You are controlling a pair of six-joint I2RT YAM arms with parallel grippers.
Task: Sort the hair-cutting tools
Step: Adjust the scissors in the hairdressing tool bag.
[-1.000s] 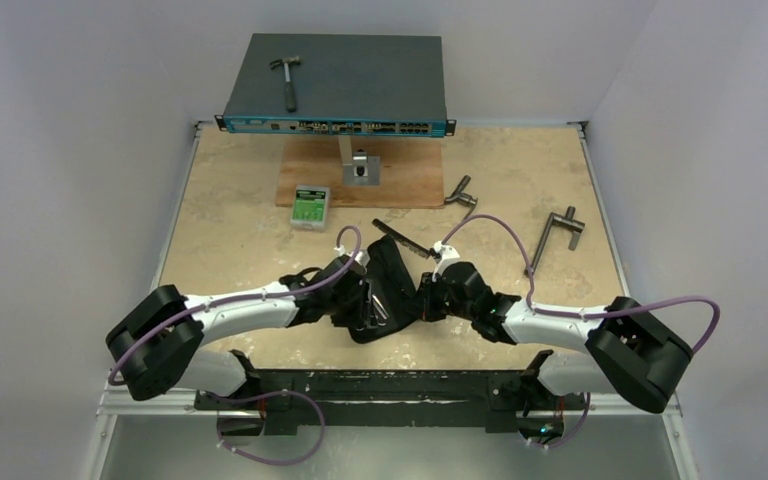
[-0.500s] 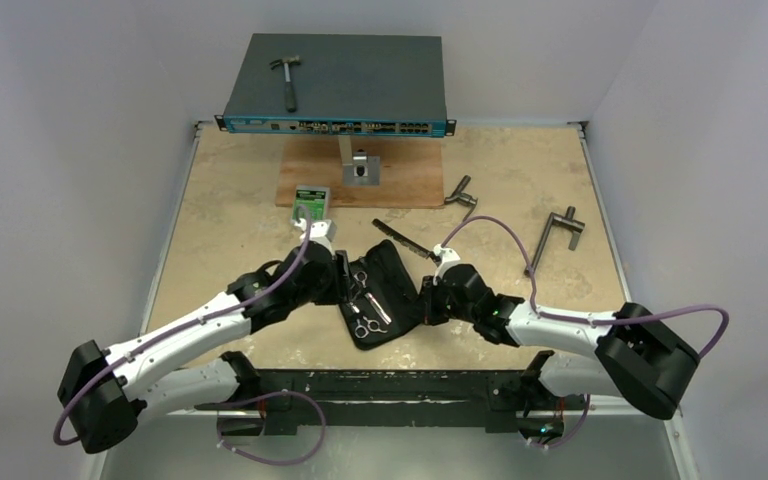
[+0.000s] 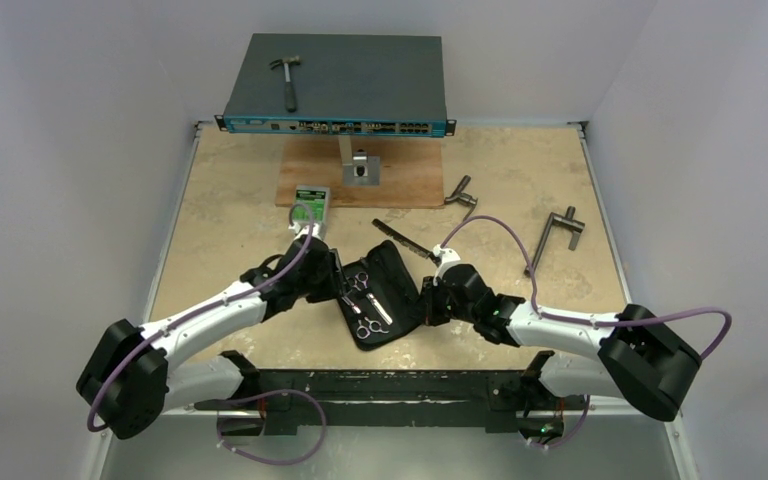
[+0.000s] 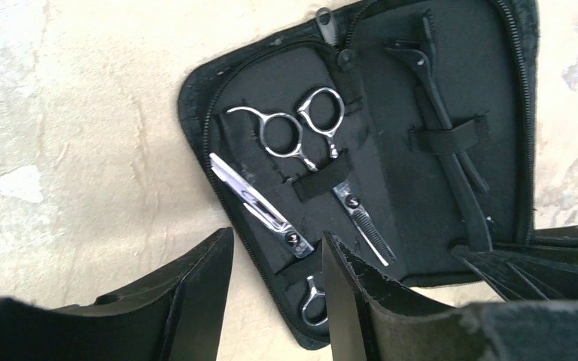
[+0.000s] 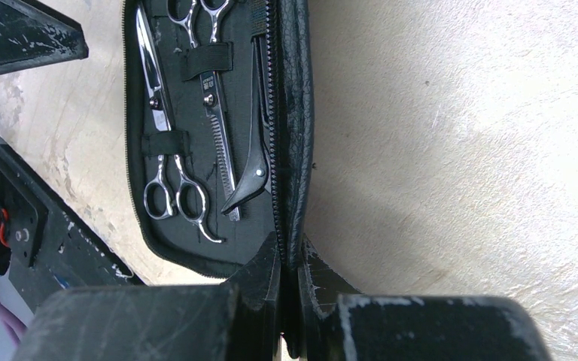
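Observation:
A black zip case (image 3: 388, 290) lies open at the table's middle. Two silver scissors (image 4: 301, 129) (image 4: 260, 204) sit under elastic straps in it, with a slim black hair clip (image 4: 445, 131) beside them. They also show in the right wrist view: scissors (image 5: 159, 120) (image 5: 217, 128) and the clip (image 5: 253, 171). A long black comb (image 3: 401, 238) lies on the table just behind the case. My left gripper (image 4: 277, 259) is open and empty over the case's left edge (image 3: 340, 288). My right gripper (image 5: 290, 259) is shut on the case's right flap (image 5: 295, 113), which stands on edge.
A network switch (image 3: 360, 75) on a stand at the back carries a hammer (image 3: 286, 80). A green box (image 3: 310, 205) sits by a wooden board (image 3: 410, 182). Two grey T-handle tools (image 3: 462, 192) (image 3: 555, 238) lie at the right.
My left arm has pulled off the case toward the left, uncovering the scissors inside, and its jaws now stand open. My right gripper has kept its hold on the flap.

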